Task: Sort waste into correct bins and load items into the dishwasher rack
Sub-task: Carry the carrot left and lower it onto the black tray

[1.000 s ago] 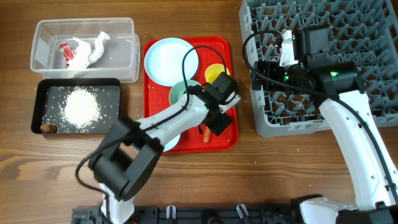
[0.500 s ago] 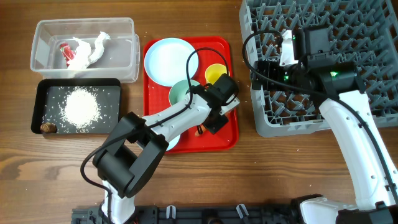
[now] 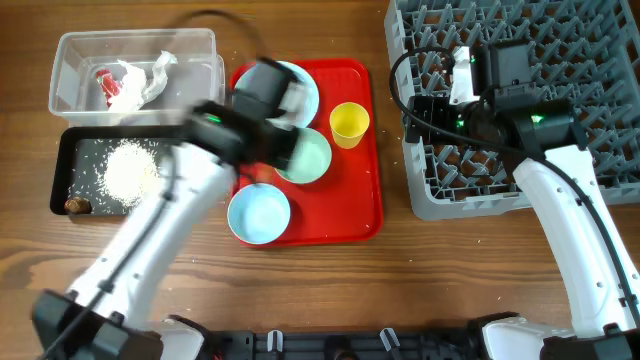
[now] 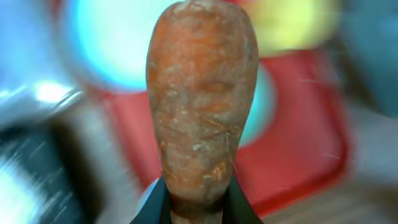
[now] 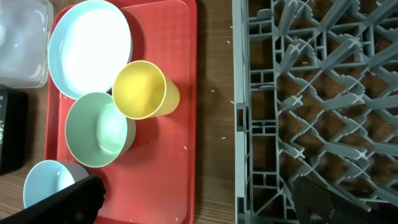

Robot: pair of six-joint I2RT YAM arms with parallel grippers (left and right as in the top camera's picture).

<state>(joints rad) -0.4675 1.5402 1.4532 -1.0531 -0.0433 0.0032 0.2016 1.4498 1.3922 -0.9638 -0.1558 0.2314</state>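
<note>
Clamping the orange carrot (image 4: 202, 99) by its lower end, the left claw (image 4: 198, 205) holds it above the red tray (image 3: 355, 215), near the plate (image 3: 306, 95). The right claw (image 5: 193, 210) gapes wide and empty at the edge of the grey rack (image 3: 560, 40).

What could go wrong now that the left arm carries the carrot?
The left gripper pinches the carrot only at one end, and the arm is blurred with motion: it may slip out over the red tray. The black tray and the clear tub lie side by side, so a release could land in the wrong bin.
</note>
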